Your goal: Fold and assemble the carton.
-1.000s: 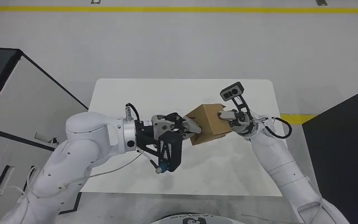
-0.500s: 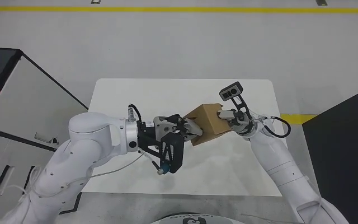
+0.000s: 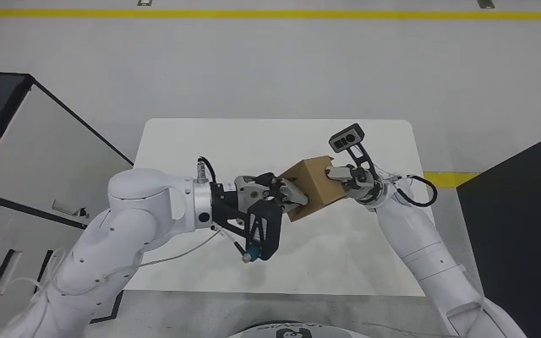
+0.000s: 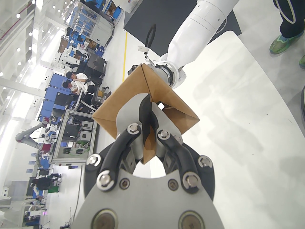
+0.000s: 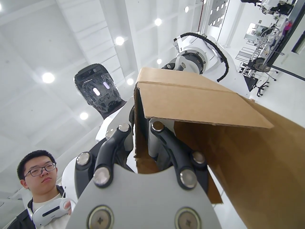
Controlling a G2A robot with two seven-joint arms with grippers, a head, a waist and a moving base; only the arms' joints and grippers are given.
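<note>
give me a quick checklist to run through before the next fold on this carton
1. Left gripper grip on the carton: ok, its fingers are pinched on a cardboard edge.
2. Right gripper grip: ok, a cardboard panel sits clamped between its fingers.
3. Carton held off the table: ok, it hangs between the two arms and casts a shadow below.
4. End flaps closed: not ok, one flap sticks out loose at the right gripper's end.
5. Carton squared up: cannot tell, it is tilted and only some faces show.
6. Underside closed: cannot tell, it is hidden.
</note>
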